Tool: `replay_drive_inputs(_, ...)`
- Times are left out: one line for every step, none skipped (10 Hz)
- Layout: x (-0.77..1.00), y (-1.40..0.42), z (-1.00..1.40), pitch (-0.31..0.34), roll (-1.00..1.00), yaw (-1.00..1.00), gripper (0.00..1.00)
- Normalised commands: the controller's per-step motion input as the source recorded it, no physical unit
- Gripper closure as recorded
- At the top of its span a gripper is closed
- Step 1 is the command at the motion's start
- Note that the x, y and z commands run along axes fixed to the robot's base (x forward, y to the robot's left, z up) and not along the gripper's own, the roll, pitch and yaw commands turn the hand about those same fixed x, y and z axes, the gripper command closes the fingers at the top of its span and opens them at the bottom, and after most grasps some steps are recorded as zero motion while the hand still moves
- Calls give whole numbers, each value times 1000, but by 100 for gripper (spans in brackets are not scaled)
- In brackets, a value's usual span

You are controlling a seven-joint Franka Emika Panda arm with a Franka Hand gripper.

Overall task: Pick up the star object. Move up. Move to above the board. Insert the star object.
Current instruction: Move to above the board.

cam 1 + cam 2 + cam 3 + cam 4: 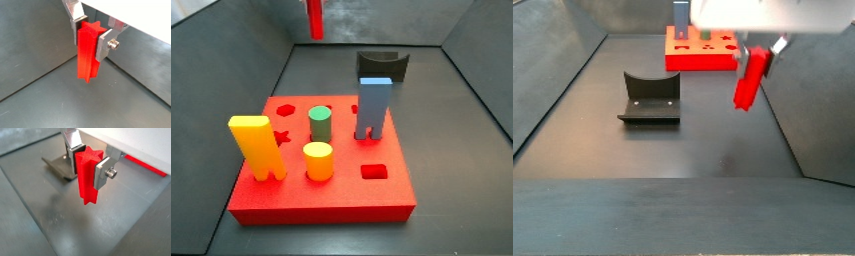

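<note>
A: Where's the star object (pixel 87 52) rn?

B: Clamped in the gripper (pixel 92 31), silver finger plates tight on both sides near its top, hanging upright, lifted clear of the floor. In a side view it hangs (pixel 748 78) well short of the board (pixel 700 62), high off the floor, w/ the fixture (pixel 648 98) off to one side.

A: So pick and lift look done, transit next?

B: That's my read. Board (pixel 331 200) is crowded tho: yellow block (pixel 258 146), yellow cylinder (pixel 318 161), green cylinder (pixel 319 125), blue block (pixel 373 106) all standing on it.

A: Risk?

B: Main one: the star hole (pixel 282 135) sits right by the yellow block, btwn it and the green cyl. If the peg comes in too low it could clip those and knock them or get twisted in the grip.

A: Alignment?

B: Also a worry. Ridged profile has to match the hole's rotation; a bit off and it jams on the rim. Grip is only near the top, so the long free end could swing or tilt if it touches anything.

A: Slip?

B: Can't tell how firm it is.
</note>
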Motion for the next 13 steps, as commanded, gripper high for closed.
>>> replay_drive_inputs(127,-44,1000,-32,-156,-178,100)
replay_drive_inputs(121,-39,1000,10,-144,-125,100)
replay_drive_inputs(116,-35,1000,42,-126,-86,100)
replay_drive_inputs(111,-29,1000,67,-100,-59,100)
replay_drive_inputs(106,-25,1000,76,-80,-49,100)
replay_drive_inputs(100,-22,1000,79,-61,-43,100)
replay_drive_inputs(88,-18,1000,83,-38,-35,100)
replay_drive_inputs(76,-12,987,84,-22,-27,100)
replay_drive_inputs(43,-6,752,87,-4,-18,100)
replay_drive_inputs(27,-2,583,87,10,-13,100)
replay_drive_inputs(15,1,359,87,27,-7,100)
replay_drive_inputs(10,0,249,87,35,-5,100)
replay_drive_inputs(163,-1000,93,455,177,-207,100)
